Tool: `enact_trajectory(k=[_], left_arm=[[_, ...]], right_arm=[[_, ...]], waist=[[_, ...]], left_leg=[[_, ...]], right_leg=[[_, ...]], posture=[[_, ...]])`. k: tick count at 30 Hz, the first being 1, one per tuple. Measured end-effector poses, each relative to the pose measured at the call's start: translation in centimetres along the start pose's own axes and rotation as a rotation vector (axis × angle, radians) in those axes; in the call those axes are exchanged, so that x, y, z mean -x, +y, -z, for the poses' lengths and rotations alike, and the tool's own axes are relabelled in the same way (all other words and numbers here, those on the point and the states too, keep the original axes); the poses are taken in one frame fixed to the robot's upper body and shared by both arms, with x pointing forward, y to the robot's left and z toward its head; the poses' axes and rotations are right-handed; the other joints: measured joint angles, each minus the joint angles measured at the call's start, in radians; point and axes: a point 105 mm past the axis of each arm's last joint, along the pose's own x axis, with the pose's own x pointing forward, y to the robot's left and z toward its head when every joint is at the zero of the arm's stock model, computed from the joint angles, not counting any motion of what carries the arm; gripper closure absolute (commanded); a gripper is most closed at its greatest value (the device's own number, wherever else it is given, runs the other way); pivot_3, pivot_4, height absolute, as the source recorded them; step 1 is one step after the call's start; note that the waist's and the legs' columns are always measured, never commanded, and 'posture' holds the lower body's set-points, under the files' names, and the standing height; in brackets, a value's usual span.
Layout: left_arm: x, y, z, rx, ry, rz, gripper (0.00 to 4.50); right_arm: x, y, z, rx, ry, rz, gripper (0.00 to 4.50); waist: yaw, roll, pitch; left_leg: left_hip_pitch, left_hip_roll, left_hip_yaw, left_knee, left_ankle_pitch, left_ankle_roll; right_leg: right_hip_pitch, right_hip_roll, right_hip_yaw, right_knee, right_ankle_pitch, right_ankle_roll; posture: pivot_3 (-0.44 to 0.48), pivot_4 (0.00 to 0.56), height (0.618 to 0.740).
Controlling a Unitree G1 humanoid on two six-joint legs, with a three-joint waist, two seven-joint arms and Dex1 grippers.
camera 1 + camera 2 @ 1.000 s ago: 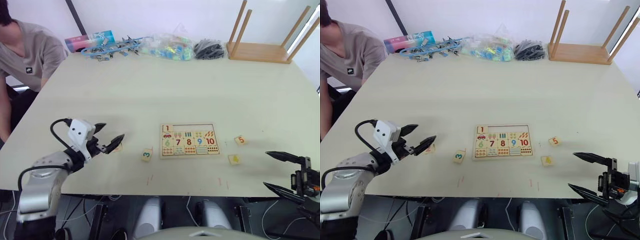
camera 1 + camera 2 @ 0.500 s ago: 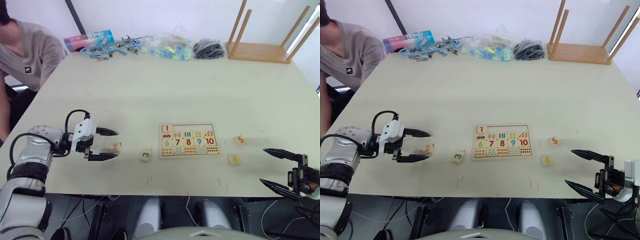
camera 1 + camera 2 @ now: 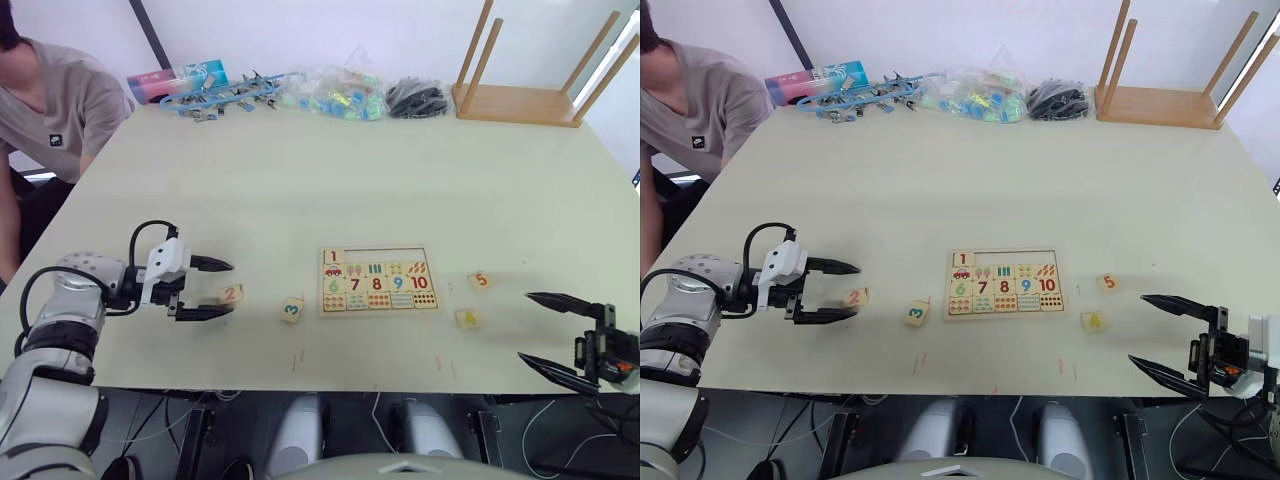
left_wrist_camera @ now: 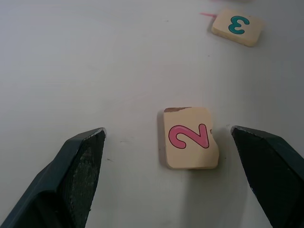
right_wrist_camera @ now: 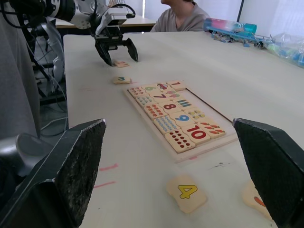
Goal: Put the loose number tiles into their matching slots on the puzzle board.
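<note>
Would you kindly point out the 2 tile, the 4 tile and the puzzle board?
2 tile [image 4: 189, 137], left wrist view, its pink digit.
4 tile [image 5: 186, 192], right wrist view, its yellow digit.
puzzle board [image 3: 385, 254], left eye view, its empty slot row.

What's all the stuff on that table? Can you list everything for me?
puzzle board: one, pale wood, table centre; tile 1 slotted, four slots empty
tile 2: pink digit, between left gripper's fingers
tile 3: green, left of board
tile 4, tile 5: yellow, orange, right of board
stool: wooden, upturned, far right
bags of small parts: far edge
table: one, pale
person: grey shirt, far left
left gripper: open
right gripper: open, near edge
</note>
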Motion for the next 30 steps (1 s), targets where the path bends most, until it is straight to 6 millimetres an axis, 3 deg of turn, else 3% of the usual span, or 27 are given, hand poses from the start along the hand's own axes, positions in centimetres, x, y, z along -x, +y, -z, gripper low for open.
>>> enact_trajectory(k=[12,16,20,22,23,24,30], left_arm=[[0.01,-0.07,0.06,0.007,0.006,0.006,0.03],[0.02,-0.09,0.08,0.008,0.006,0.006,0.84],[0.18,-0.1,0.22,0.012,0.005,-0.004,2.23],[0.16,-0.1,0.28,0.005,0.001,-0.01,2.7],[0.17,-0.09,0.29,0.004,0.0,-0.012,3.28],[0.18,-0.07,0.27,0.002,-0.001,-0.013,3.51],[0.18,-0.18,0.3,-0.018,-0.001,-0.013,3.52]], right_arm=[[-0.02,0.04,0.06,0.004,-0.005,0.004,0.0],[-0.01,0.11,0.12,0.002,-0.007,0.007,0.0],[0.02,0.12,0.15,0.006,-0.006,0.009,0.0],[0.09,0.02,0.29,0.005,-0.002,0.014,0.0],[0.13,-0.01,0.36,0.003,0.0,0.016,0.0],[0.15,-0.02,0.39,0.001,0.0,0.018,0.0],[0.1,0.07,0.47,0.0,-0.009,0.02,0.0]], waist=[[0.0,0.0,0.0],[-0.001,0.001,0.0],[-0.002,0.001,0.0],[-0.002,0.001,0.0],[-0.002,0.001,0.0],[-0.002,0.001,0.0],[-0.002,0.001,-0.001]], left_leg=[[0.0,0.0,0.0,0.0,0.0,0.0],[0.0,0.0,0.0,0.0,0.0,0.0],[0.001,0.0,0.0,0.0,0.0,0.0],[0.001,0.0,0.0,0.0,0.0,0.0],[0.001,0.0,0.0,0.0,0.0,0.0],[0.001,0.0,0.0,0.0,0.0,0.0],[0.001,0.0,0.0,0.0,0.0,0.0]], right_leg=[[0.0,0.0,0.0,0.0,0.0,0.0],[0.0,0.0,0.0,0.0,0.0,0.0],[0.0,0.0,0.0,0.0,0.0,0.0],[0.0,0.0,0.0,0.0,0.0,0.0],[0.0,0.0,0.0,0.0,0.0,0.0],[0.0,0.0,0.0,0.0,0.0,0.0],[0.0,0.0,0.001,0.0,0.0,0.0]], posture=[[0.0,0.15,0.74],[0.0,0.15,0.74],[0.0,0.15,0.74],[0.0,0.15,0.74],[0.0,0.15,0.74],[0.0,0.15,0.74],[0.0,0.15,0.74]])
